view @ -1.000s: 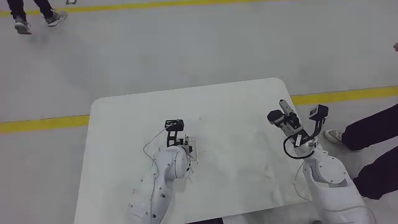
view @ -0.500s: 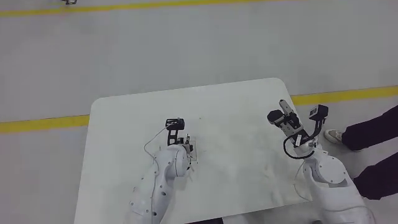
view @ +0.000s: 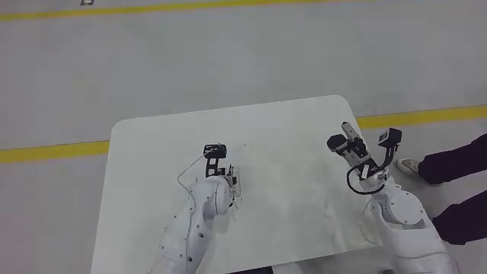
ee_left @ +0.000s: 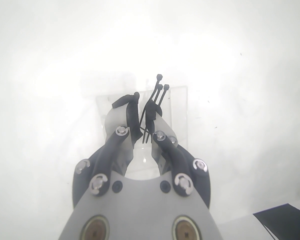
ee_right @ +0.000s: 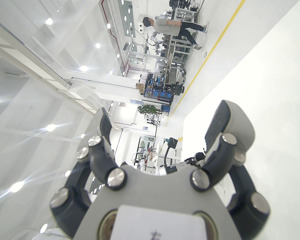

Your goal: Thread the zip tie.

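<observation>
The left hand (ee_left: 143,107) sits low over the counter (ee_left: 65,38), a little left of the middle. Its two fingers are nearly together. A small bunch of black zip ties (ee_left: 160,88) lies under the right finger: three square heads stick out past the fingertips, and the thin tails poke back toward the wrist. Under the hand lies a clear tray (ee_left: 179,116), flat on the counter.

The step, I think, is picking up one tie to thread. The hand seems to have more than one within reach, and that is the tricky bit. A good lift goes slow and straight up, so any extra ties can fall into the tray. The grip should leave the head end free.

Over on the right, a bit farther out, the right hand (ee_right: 162,116) is held up in the air—wide open, with nothing in it. It will likely need to come close and take the head, so the tail can go through the little hole.
</observation>
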Controlling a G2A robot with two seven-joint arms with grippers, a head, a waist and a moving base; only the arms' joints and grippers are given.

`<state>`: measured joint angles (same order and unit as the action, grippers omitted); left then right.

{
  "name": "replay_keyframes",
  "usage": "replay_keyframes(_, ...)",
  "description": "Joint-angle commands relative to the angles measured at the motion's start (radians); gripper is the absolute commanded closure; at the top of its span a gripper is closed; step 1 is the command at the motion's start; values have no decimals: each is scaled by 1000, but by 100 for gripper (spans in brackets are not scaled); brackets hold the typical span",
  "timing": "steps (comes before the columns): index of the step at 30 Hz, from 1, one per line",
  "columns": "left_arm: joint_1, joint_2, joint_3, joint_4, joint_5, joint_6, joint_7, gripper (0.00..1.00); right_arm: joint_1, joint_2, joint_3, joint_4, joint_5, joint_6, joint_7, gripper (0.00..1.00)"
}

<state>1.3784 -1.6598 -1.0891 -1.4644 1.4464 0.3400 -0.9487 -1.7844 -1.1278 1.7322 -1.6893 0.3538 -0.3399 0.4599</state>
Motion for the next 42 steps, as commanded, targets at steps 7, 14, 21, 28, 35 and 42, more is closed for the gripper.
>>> replay_keyframes(7,6,-2,-4,-6,18,0,0,94,0,0,0,0,0,0,0,0)
replay_keyframes(14,19,-6,-8,-16,33,0,-7,90,0,0,0,0,0,0,0,0)
replay_keyframes(21,27,-10,-7,-20,42,0,-11,88,0,0,0,0,0,0,0,0)
replay_keyframes(28,20,-13,-10,-2,49,0,-14,87,0,0,0,0,0,0,0,0)
replay_keyframes(35,8,-17,-11,18,52,0,-9,91,0,0,0,0,0,0,0,0)
replay_keyframes(42,10,-22,-17,16,71,0,-6,90,0,0,0,0,0,0,0,0)
